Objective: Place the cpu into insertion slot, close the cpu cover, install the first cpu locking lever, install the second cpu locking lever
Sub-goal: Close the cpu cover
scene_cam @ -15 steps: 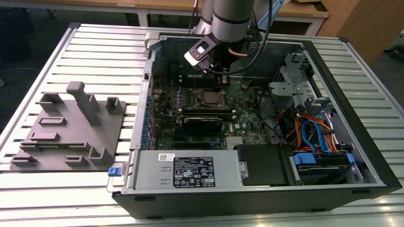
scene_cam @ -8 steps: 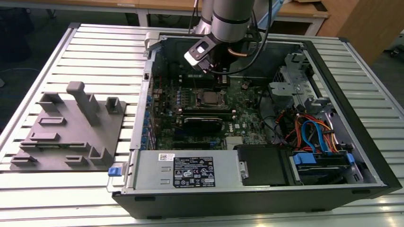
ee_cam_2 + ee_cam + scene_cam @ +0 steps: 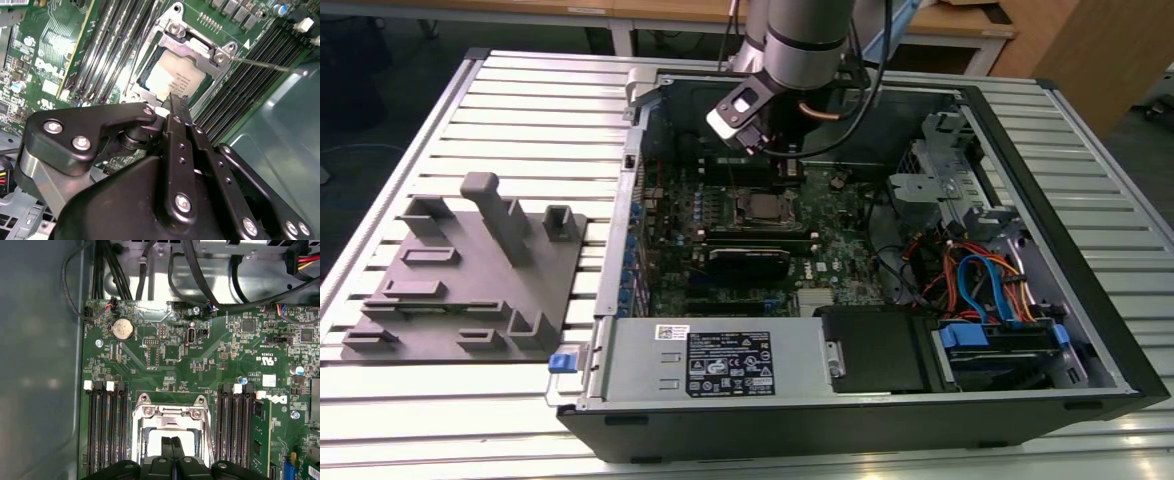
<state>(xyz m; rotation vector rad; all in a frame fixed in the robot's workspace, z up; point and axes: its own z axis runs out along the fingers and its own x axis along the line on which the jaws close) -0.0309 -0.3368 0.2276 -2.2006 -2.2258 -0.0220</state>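
The cpu, a silvery square chip, lies in the insertion slot on the green board. The cpu cover is down over it as a silvery frame, seen too as the cpu cover in the first wrist view. A thin metal locking lever sticks out sideways from the socket's corner. My gripper hovers just above the chip with its two black fingers pressed together and nothing between them; its tips, gripper, overlap the socket's middle. In the exterior view the arm reaches down into the case.
Long black memory slots flank the socket on both sides. Black cables hang above the board, and the case wall stands close by. A grey power supply box and a drive bay with blue cables fill the case front. A grey fixture sits outside.
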